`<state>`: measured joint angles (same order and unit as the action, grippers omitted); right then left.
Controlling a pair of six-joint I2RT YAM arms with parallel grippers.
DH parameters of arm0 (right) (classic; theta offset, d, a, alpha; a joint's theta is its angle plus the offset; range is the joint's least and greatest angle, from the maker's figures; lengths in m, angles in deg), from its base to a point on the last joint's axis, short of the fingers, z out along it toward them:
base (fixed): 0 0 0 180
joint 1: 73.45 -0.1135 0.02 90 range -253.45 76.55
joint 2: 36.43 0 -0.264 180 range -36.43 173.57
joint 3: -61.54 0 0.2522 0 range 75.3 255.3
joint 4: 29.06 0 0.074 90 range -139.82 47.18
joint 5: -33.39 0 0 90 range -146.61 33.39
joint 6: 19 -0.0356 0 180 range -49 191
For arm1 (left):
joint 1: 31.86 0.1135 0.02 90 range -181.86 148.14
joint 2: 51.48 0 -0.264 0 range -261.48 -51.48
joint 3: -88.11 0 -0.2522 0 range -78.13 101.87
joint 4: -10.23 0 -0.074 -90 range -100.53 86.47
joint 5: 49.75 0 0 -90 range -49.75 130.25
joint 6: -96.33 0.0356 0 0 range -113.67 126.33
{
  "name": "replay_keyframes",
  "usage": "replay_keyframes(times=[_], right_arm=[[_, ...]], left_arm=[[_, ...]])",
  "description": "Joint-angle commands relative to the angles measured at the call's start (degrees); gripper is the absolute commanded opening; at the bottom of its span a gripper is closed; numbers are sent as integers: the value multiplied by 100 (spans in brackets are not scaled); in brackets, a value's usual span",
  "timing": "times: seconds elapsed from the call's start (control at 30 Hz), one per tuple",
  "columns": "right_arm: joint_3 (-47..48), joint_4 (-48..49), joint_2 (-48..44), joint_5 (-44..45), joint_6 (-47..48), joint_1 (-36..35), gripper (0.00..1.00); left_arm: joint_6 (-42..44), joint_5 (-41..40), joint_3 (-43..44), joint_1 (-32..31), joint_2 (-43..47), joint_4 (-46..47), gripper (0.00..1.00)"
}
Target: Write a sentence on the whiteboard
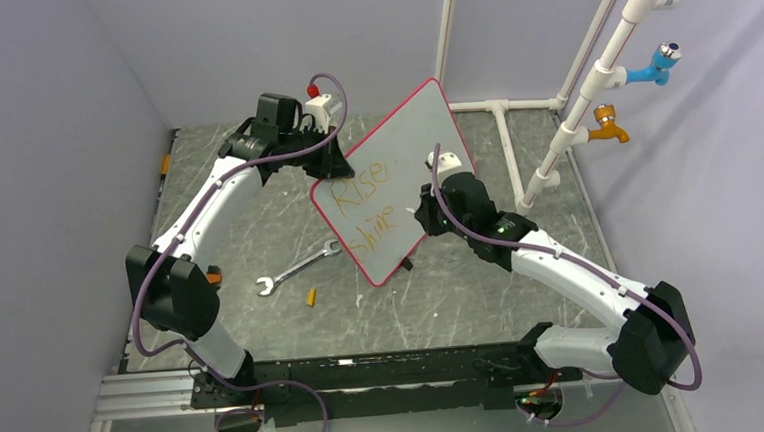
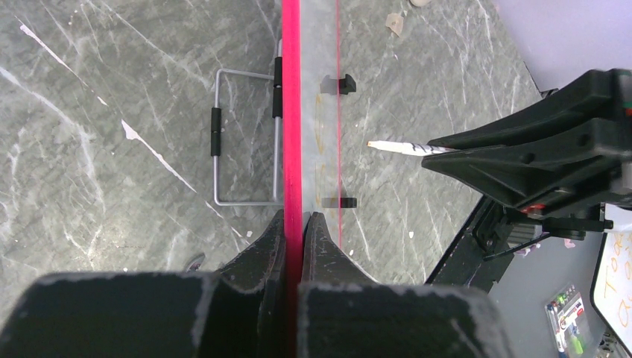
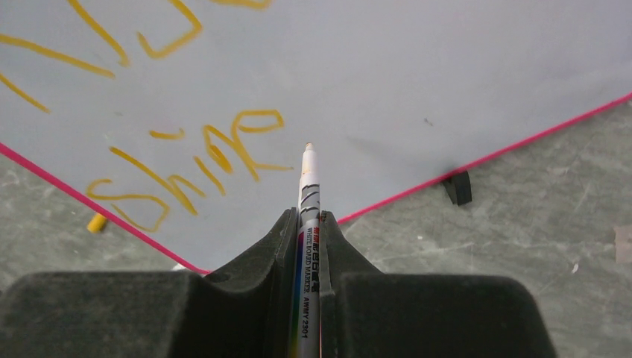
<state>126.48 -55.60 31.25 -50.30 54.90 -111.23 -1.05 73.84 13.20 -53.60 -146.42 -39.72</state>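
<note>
Left fingers (image 2: 270, 242) are pinching the whiteboard (image 1: 404, 150) at its rim and right fingers (image 3: 277, 239) are clamping the marker (image 3: 308, 186), whose tip should, I reckon, be hovering clear of the board beside the sentence (image 3: 217, 155).

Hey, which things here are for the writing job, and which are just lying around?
In use: large rectangular whiteboard with red-pink rim, its orange handwritten sentence, white marker pen in the right gripper, left gripper clamping the rim.
Lying about: silver open-ended wrench, small yellow piece, white pipe frame.
</note>
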Motion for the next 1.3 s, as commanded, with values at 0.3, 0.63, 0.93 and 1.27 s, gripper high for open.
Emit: replay_keyframes(times=[0.3, 0.63, 0.93, 1.27], right_arm=[[-550, 787, -3, 122, -228, 68, 0], [-369, 948, 218, 10, -188, 75, 0], [-292, 922, 183, 30, -63, 164, 0], [-420, 988, -121, -132, 45, 315, 0]], left_arm=[[1010, -1044, -173, -54, -227, -125, 0], [1010, -1051, -193, -58, -228, -127, 0], [943, -1029, -173, -72, -236, -187, 0], [841, -1049, -205, -173, -138, -232, 0]])
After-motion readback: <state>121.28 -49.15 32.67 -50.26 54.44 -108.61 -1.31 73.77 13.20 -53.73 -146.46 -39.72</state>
